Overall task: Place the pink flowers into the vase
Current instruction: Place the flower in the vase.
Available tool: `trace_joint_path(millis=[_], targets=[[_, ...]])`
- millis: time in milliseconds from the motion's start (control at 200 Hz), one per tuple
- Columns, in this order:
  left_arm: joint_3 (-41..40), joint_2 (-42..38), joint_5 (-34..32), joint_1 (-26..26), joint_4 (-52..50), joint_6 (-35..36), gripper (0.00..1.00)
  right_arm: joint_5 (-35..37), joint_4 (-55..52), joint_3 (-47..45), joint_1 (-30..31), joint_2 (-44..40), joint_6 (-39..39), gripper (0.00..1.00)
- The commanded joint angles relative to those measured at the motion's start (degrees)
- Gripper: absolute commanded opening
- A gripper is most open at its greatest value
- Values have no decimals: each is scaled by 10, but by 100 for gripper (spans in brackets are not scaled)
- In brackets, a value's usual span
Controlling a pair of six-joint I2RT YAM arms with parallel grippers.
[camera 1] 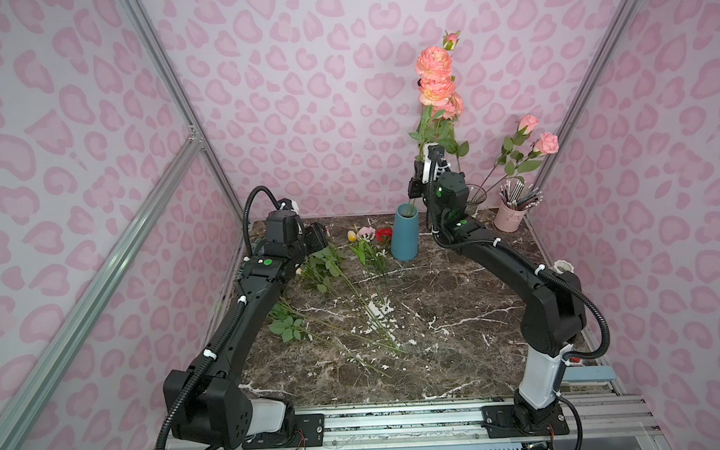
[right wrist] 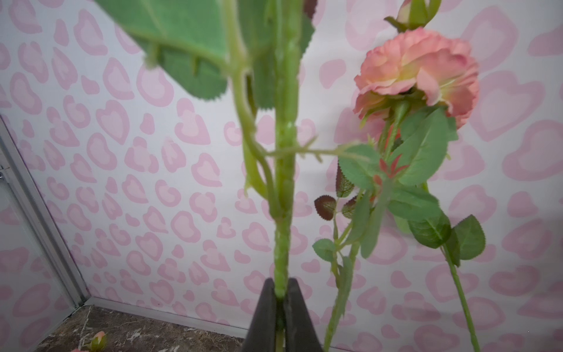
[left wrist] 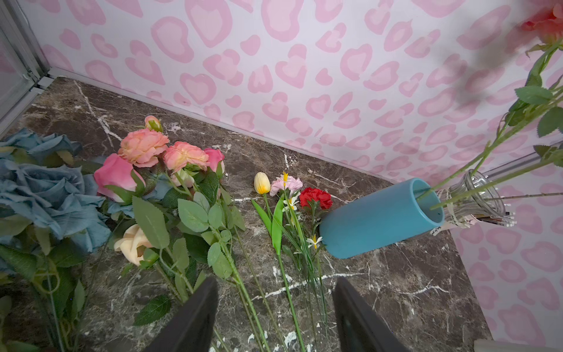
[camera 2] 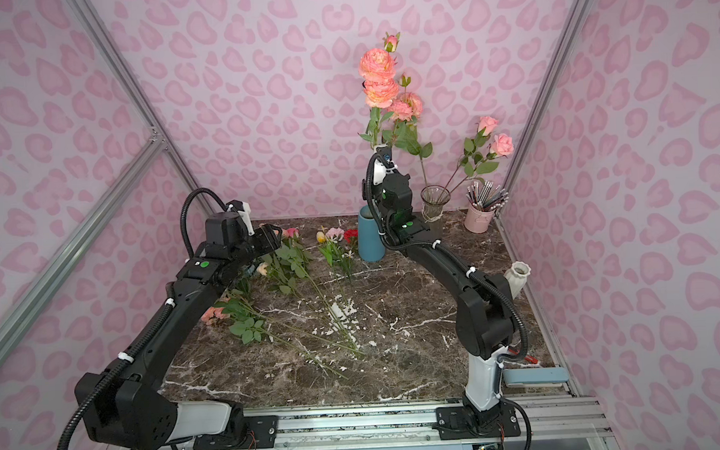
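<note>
Black arms (camera 1: 246,320), white bases (camera 1: 540,376) — green dots (camera 1: 267,262)

A blue vase (camera 2: 370,236) stands on the marble table (camera 2: 416,356). Directly above it the right gripper (camera 2: 380,149) grips a tall stem of pink flowers (camera 2: 380,79), upright. Left of the vase lies a red carnation (camera 2: 350,234); right of it, a glass vase (camera 2: 435,202) holding two pink roses (camera 2: 502,145).

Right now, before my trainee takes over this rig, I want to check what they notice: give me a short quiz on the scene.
1. True or false: the left pincer is shut.
2. The right pincer grips: A a pencil; B a pink flower stem; C a glass rim.
3. Fill in: that stem stands in the ___ vase.
Key: 1 false; 2 B; 3 blue.
</note>
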Motion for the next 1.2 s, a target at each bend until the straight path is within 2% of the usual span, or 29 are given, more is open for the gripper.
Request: trace_joint_path(millis=[0,490,870,1010,1200], targets=[[-1,2,6,2,24,-3,64,-20,5,13,-1,16,-5,0],[-3,4,23,15,29,-10,62,-23,-10,-57,2,50,14,0],[-5,6,26,21,27,-17,63,3,-23,-102,10,51,33,0],[-5,3,23,22,27,-17,64,5,-29,-109,13,35,37,16],[-6,-1,13,22,25,-17,65,8,-37,-118,14,8,39,29]])
